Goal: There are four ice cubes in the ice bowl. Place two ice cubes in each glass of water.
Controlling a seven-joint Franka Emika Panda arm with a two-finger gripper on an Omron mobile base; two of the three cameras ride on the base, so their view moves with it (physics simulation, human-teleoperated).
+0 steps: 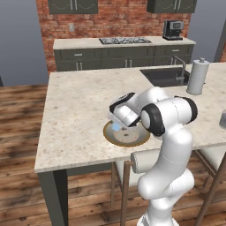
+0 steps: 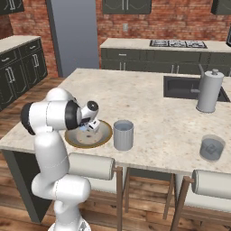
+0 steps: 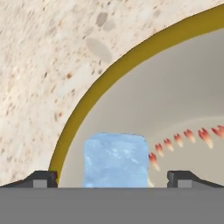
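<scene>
Our pincer [image 3: 112,179] stands wide open, one ice cube [image 3: 115,159] between its tips inside the ice bowl [image 3: 78,113]. We judge the cube light, hard and slippery, so we take it squarely across two flat opposite faces.

ice cube [image 3: 115,159]: light blue | ice bowl [image 3: 87,103]: golden rim, orange flecks

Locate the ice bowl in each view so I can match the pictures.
Left base view: ice bowl sits lower centre, at the counter's near edge, partly behind the arm.
Right base view: lower left, just left of a grey tumbler.
Hand view: its golden rim arcs across the middle.
Shared landmark: the speckled countertop.
</scene>
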